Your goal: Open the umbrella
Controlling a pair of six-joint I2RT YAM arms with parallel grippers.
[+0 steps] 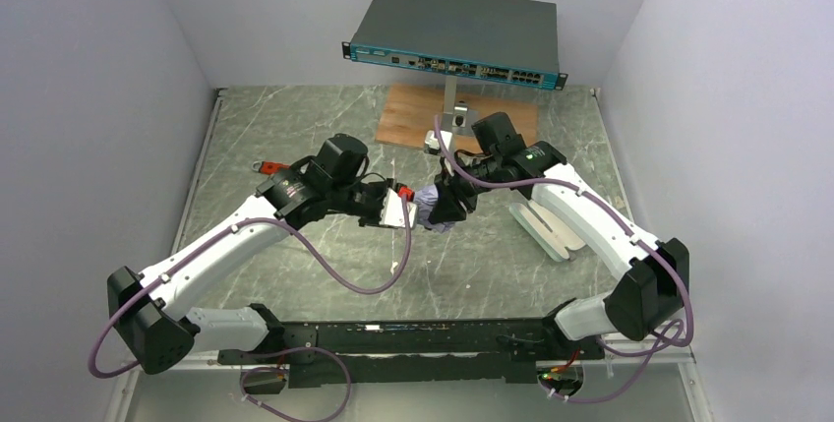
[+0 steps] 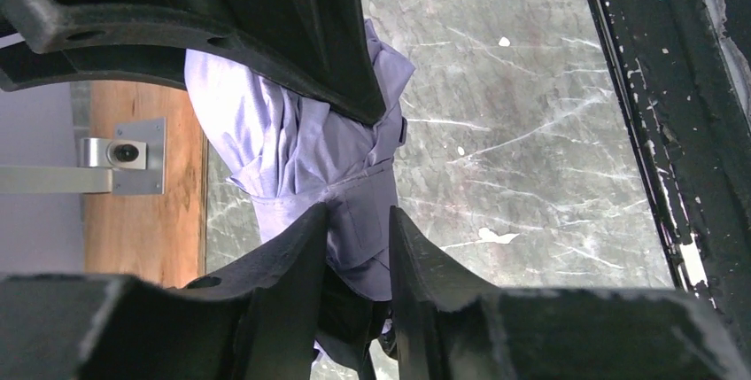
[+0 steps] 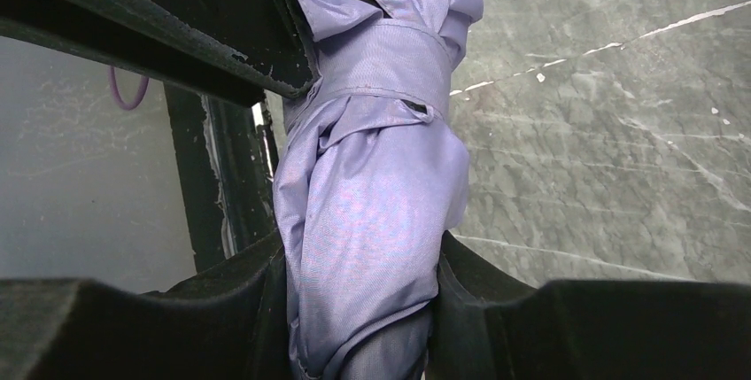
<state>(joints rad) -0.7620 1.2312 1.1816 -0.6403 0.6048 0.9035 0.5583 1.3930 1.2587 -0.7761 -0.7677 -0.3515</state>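
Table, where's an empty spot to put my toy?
Bare marble lies in front, between the umbrella and the black rail; also back left, beside the wooden board. Crowded middle: the right jaws clamp the umbrella.

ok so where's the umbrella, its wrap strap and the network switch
umbrella (image 3: pixel 367 221): right wrist view, on the bunched lavender fabric below the strap
wrap strap (image 3: pixel 381 65): right wrist view, middle of the flat band around the folds
network switch (image 1: pixel 457 19): top external view, on its dark top panel
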